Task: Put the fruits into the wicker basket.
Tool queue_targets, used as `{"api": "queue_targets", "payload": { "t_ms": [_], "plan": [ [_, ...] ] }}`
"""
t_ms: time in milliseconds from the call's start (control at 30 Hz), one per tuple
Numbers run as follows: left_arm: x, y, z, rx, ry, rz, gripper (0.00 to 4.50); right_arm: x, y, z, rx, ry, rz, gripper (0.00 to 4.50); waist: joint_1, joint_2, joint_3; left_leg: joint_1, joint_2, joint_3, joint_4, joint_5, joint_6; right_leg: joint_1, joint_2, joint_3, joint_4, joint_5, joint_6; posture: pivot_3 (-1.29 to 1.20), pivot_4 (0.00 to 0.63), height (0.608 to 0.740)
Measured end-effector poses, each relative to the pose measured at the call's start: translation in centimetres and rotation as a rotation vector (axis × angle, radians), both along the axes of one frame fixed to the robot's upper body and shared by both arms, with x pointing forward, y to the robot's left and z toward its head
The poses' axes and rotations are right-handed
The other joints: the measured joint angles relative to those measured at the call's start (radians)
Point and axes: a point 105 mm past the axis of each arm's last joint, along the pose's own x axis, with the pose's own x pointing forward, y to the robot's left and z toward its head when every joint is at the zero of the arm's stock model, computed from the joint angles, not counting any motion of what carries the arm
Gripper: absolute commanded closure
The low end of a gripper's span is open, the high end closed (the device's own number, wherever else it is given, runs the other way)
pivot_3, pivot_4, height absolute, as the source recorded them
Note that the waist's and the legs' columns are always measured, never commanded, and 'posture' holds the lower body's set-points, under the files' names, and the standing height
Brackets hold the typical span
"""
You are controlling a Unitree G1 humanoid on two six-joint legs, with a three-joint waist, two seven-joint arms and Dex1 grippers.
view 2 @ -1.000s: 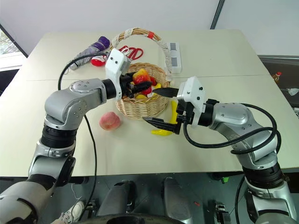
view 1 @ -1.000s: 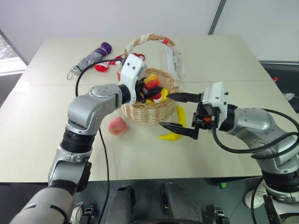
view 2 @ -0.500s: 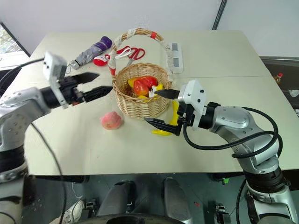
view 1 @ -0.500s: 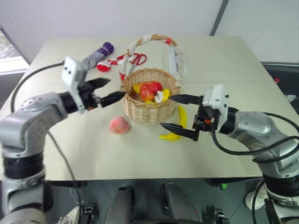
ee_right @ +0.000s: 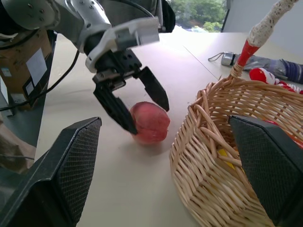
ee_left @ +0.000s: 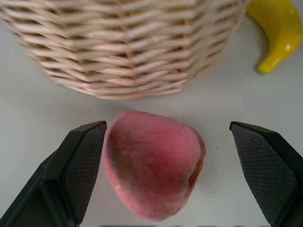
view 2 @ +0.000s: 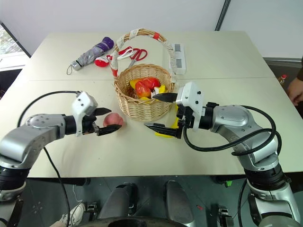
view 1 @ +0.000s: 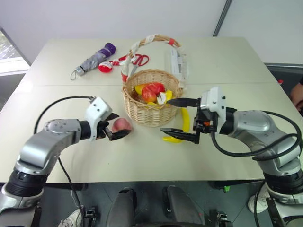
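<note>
Peach (view 1: 122,125) lies on the table at seven o'clock from the basket (view 1: 151,106), between my left gripper's (view 1: 117,129) spread fingers, ungrasped. Next, I judge, I must close and lift it over the rim; my right gripper (view 1: 176,118) hangs open near the banana (view 1: 182,124).

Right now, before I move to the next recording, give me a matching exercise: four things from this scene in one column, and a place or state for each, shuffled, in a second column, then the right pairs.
Things:
1. peach
2. banana
3. red-handled scissors
4. folded umbrella

Places or states:
A. on the table beyond the wicker basket, by its handle
B. between the open fingers of the left gripper
C. at the far left of the table, purple end toward the scissors
D. on the table beside the basket, behind the right gripper

Pairs: 1-B, 2-D, 3-A, 4-C
</note>
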Motion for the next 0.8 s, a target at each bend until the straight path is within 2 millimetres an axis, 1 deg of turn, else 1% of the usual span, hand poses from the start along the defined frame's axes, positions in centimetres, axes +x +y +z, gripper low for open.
{"api": "queue_targets", "payload": {
  "t_ms": [133, 167, 200, 267, 367, 433, 533, 600, 667, 733, 767, 800],
  "plan": [
    [0.9, 0.4, -1.4, 0.047, 0.037, 0.03, 0.04, -0.2, 0.0, -0.2, 0.0, 0.004, -0.01, 0.0, 0.0, 0.0, 0.0, 0.0, 0.0, 0.0, 0.0, 0.0, 0.0, 0.0, 0.0, 0.0, 0.0, 0.0, 0.0, 0.0, 0.15, 0.74],
    [1.0, 0.5, -1.8, 0.052, 0.048, 0.034, 0.56, -0.3, 0.1, -0.3, 0.001, 0.004, -0.012, 0.0, 0.001, 0.0, 0.0, 0.0, 0.0, 0.0, 0.0, 0.0, 0.0, 0.0, 0.0, 0.0, 0.0, 0.0, 0.0, 0.0, 0.15, 0.74],
    [1.0, 0.6, -2.0, 0.053, 0.052, 0.036, 0.8, -0.4, 0.1, -0.3, 0.0, 0.003, -0.015, 0.0, 0.001, 0.0, 0.0, 0.0, 0.0, 0.0, 0.0, 0.0, 0.0, 0.0, 0.0, 0.0, 0.0, 0.0, 0.0, 0.0, 0.15, 0.74],
    [1.1, 0.6, -2.0, 0.052, 0.051, 0.034, 1.7, -0.5, 0.2, -0.2, 0.002, -0.003, -0.018, 0.0, 0.001, 0.0, 0.0, 0.0, 0.0, 0.0, 0.0, 0.0, 0.0, 0.0, -0.001, 0.0, 0.0, 0.0, 0.0, 0.0, 0.15, 0.74],
    [0.7, 0.7, -1.2, 0.019, 0.045, 0.018, 1.7, -0.7, 0.2, -0.3, 0.002, -0.004, -0.021, 0.0, 0.0, 0.0, 0.0, 0.0, 0.001, 0.0, 0.0, 0.0, 0.0, 0.0, -0.001, 0.0, 0.0, 0.0, 0.0, 0.0, 0.15, 0.74],
    [0.6, 0.9, 0.5, -0.053, 0.01, 0.014, 1.7, -0.6, 0.2, -0.3, 0.003, -0.003, -0.023, 0.0, 0.0, 0.0, 0.0, -0.001, 0.002, 0.0, 0.0, 0.0, 0.0, -0.001, -0.001, 0.0, 0.0, 0.0, 0.0, 0.0, 0.15, 0.74],
    [0.1, 1.5, 4.6, -0.189, -0.076, 0.003, 1.7, -0.6, 0.2, -0.3, 0.002, -0.004, -0.023, 0.0, 0.0, 0.0, 0.0, 0.0, 0.002, 0.0, 0.0, 0.0, 0.0, 0.0, -0.001, 0.0, 0.0, 0.0, 0.0, 0.0, 0.15, 0.74],
    [0.0, 1.0, 7.2, -0.287, -0.134, -0.007, 1.7, -0.7, 0.2, -0.3, 0.001, -0.002, -0.02, 0.0, 0.003, 0.0, 0.0, -0.001, 0.001, -0.001, 0.001, 0.0, 0.0, 0.0, -0.001, 0.0, 0.0, 0.0, 0.0, 0.0, 0.15, 0.74],
    [0.4, -0.3, 9.8, -0.344, -0.216, -0.019, 1.7, -0.6, 0.2, -0.2, 0.0, -0.003, -0.015, 0.0, 0.009, 0.0, 0.0, -0.001, 0.0, -0.001, 0.002, 0.0, 0.0, 0.002, -0.002, -0.001, 0.0, 0.0, 0.001, 0.0, 0.15, 0.74],
    [1.3, -2.3, 11.6, -0.399, -0.275, -0.005, 1.7, -0.4, 0.2, -0.1, 0.0, -0.004, -0.014, 0.0, 0.013, -0.001, 0.0, -0.001, -0.001, -0.001, 0.004, 0.0, 0.0, 0.003, -0.002, -0.001, 0.0, 0.001, 0.002, 0.0, 0.15, 0.74],
    [1.7, -3.6, 12.1, -0.406, -0.286, -0.002, 1.7, -0.3, 0.2, 0.1, 0.001, -0.01, -0.011, 0.0, 0.011, -0.001, 0.0, -0.001, -0.002, -0.001, 0.004, 0.0, 0.0, 0.003, -0.002, -0.001, -0.001, 0.001, 0.002, 0.0, 0.15, 0.74],
    [2.1, -4.5, 12.0, -0.395, -0.286, 0.004, 1.7, -0.3, 0.2, 0.2, 0.002, -0.015, -0.01, 0.0, 0.008, -0.001, 0.0, -0.001, -0.002, -0.001, 0.003, 0.0, 0.001, 0.003, -0.002, -0.001, -0.001, 0.001, 0.002, 0.0, 0.15, 0.74]
  ]
}}
